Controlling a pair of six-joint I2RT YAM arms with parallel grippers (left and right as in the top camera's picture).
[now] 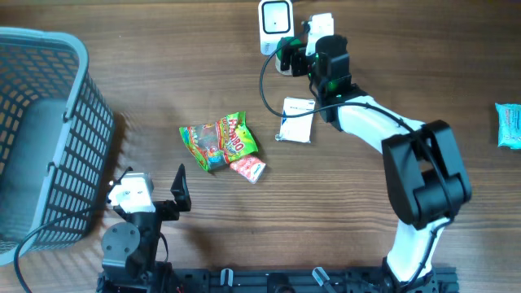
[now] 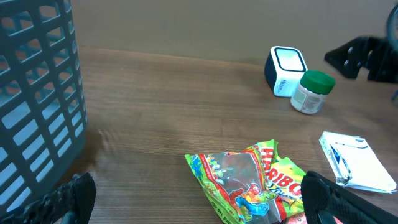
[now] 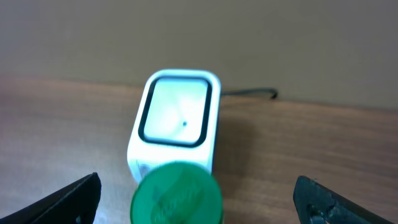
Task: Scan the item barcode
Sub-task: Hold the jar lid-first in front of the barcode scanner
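A small bottle with a green lid (image 2: pixel 312 91) stands upright on the table just in front of the white barcode scanner (image 2: pixel 286 70). The right wrist view has the green lid (image 3: pixel 177 193) low in the middle and the scanner (image 3: pixel 175 118) facing it from behind. My right gripper (image 3: pixel 199 199) is open, its fingers wide and still short of the bottle and touching nothing. From overhead, the right gripper (image 1: pixel 291 50) sits beside the scanner (image 1: pixel 275 24). My left gripper (image 2: pixel 199 208) is open and empty near the front edge, short of a Haribo bag (image 2: pixel 249 180).
A grey basket (image 1: pixel 49 122) fills the left side. The Haribo bag (image 1: pixel 218 140) and a small pink packet (image 1: pixel 248 168) lie mid-table. A white packet with blue print (image 1: pixel 297 120) lies under the right arm. A blue packet (image 1: pixel 509 124) is at the right edge.
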